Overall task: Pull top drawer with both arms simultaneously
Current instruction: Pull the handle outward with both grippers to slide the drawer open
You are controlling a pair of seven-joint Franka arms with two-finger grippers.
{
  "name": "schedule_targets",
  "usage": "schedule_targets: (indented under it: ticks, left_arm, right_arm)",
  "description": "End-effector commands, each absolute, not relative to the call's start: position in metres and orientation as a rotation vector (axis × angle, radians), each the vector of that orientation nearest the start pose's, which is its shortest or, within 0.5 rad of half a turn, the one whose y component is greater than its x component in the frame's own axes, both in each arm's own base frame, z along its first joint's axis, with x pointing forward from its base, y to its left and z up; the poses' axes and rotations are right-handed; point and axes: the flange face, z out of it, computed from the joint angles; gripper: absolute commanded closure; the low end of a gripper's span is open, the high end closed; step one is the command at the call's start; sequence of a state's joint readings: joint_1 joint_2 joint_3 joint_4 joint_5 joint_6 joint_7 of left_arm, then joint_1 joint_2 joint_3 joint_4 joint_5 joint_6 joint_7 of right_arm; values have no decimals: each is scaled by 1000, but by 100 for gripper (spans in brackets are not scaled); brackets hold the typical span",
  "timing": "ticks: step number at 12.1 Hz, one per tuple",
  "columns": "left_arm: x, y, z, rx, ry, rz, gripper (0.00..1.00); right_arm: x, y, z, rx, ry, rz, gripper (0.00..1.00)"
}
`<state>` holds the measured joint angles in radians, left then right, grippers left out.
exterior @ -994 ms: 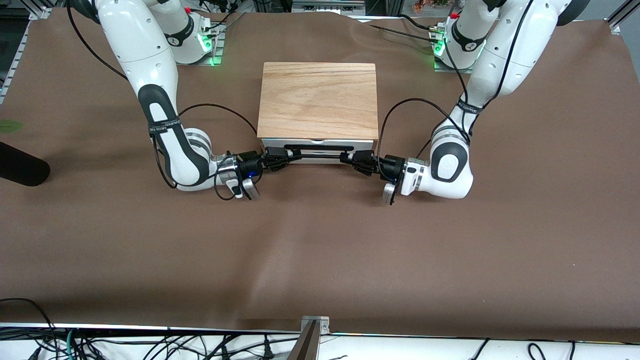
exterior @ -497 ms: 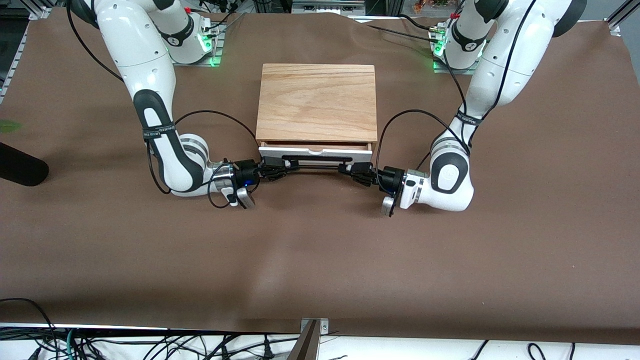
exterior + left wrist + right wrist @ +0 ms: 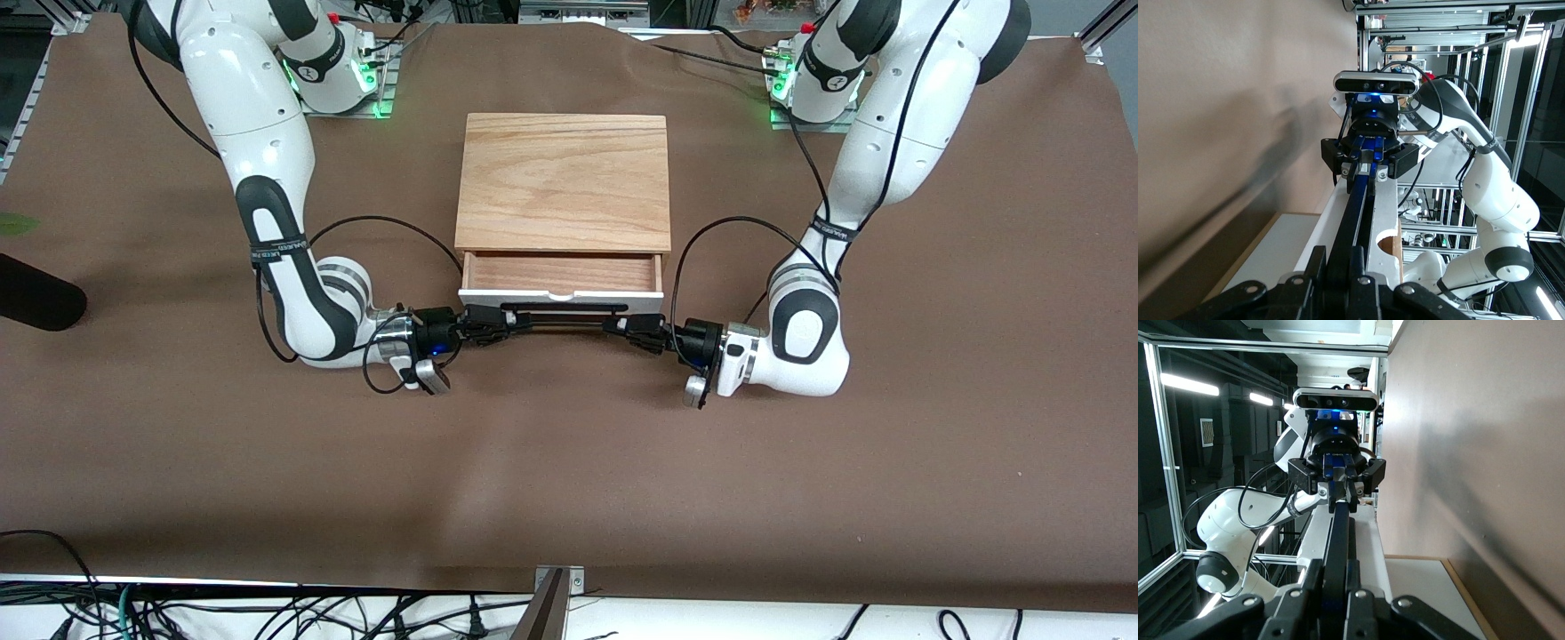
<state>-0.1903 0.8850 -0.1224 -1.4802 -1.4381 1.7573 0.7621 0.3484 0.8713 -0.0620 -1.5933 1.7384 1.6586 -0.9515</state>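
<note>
Drawer [image 3: 562,272] rear hidden under cabinet top [image 3: 563,181]; both arms' shoulders cut off at front view's upper edge.

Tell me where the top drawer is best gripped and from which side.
Grip the top drawer by its black wire handle, one pincer at each end, coming in along the bar from the table's two ends. The bar is wide, thin and stands off the white front. The left pincer and right pincer hold it so.
</note>
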Motion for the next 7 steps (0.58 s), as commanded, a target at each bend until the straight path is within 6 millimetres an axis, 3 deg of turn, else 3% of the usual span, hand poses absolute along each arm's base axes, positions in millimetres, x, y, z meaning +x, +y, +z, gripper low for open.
schedule_targets:
  ticks: [1,7]
  left_arm:
    - [677,-276,227,1658,-125,-142,100]
    - [682,-275,228,1661,-123,-139,100]
  right_arm:
    - [640,280,145,-1575,-112,13,100]
    - [669,264,139,-1612,-66,-30,100]
